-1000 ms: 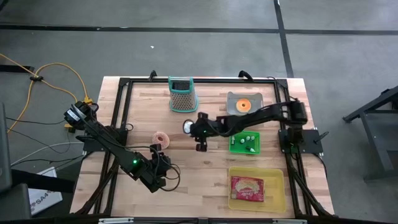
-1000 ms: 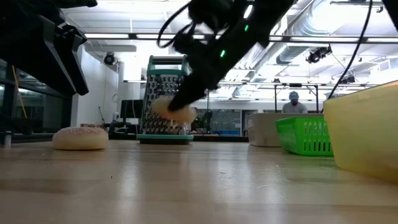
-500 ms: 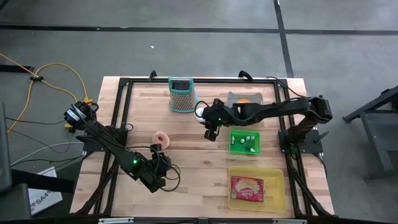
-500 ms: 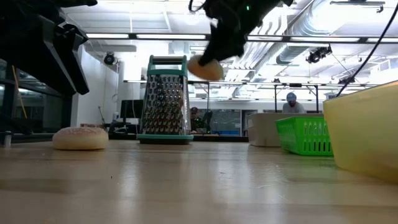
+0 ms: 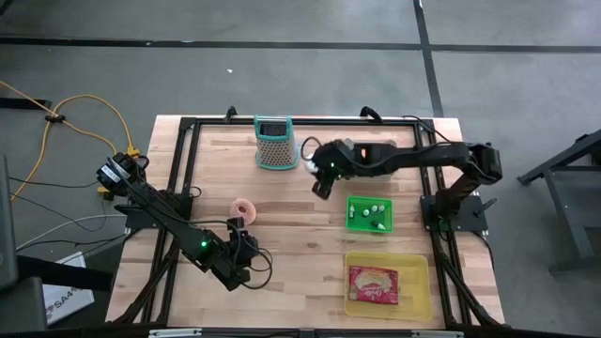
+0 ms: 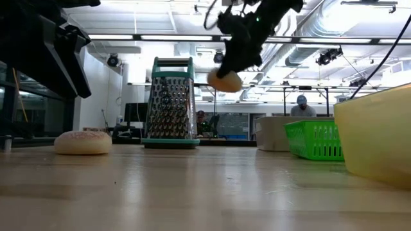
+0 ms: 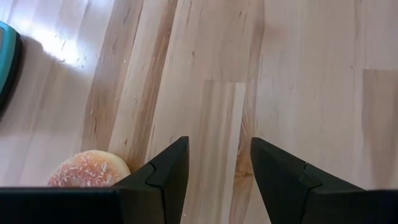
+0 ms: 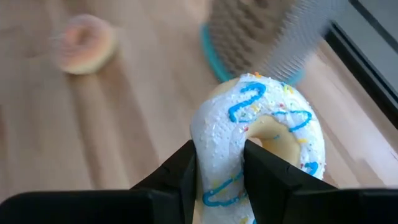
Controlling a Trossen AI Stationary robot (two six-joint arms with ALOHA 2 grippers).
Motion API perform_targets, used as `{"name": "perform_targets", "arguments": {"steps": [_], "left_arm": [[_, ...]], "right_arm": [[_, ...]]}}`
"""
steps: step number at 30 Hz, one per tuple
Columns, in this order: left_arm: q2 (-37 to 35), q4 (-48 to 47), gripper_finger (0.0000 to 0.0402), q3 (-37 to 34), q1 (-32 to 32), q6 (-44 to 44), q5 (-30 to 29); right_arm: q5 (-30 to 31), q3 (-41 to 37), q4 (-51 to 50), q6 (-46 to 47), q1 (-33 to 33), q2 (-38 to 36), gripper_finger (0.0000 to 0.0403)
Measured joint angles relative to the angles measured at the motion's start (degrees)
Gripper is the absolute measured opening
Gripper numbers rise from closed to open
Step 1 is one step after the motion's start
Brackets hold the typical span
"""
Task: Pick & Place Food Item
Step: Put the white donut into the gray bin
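Right gripper point(image 8: 219, 163) pinches a white-iced doughnut point(image 8: 258, 134) with blue squiggles through its ring, held in the air beside the metal grater point(image 5: 273, 143), the arm stretched level across the wooden table point(image 5: 282, 225). From above, the doughnut is mostly hidden by the wrist. Left gripper point(image 7: 214, 163) hangs open and empty low over the near planks, a sugared pink doughnut point(image 7: 87, 169) just beside it, partly cut off.
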Motion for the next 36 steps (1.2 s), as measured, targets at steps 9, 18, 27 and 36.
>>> {"name": "perform_targets", "arguments": {"steps": [9, 18, 27, 36], "left_arm": [[0.0, 0.0, 0.0163, 0.0, 0.0, -0.1, 0.9], [0.0, 0.0, 0.0163, 0.0, 0.0, 0.0, 0.9], [0.0, 0.0, 0.0163, 0.0, 0.0, 0.1, 1.0], [0.0, 0.0, 0.0163, 0.0, 0.0, 0.3, 1.0]], "right_arm": [[1.8, 0.0, -8.9, 4.2, -7.9, 0.0, 0.0107], [4.5, 0.0, -16.4, 7.5, -11.7, 0.0, 0.0107], [4.8, -3.3, -18.8, 10.1, -14.0, -3.7, 0.0107], [4.8, -17.7, -9.2, 13.6, -15.0, -14.0, 0.0107]]}}
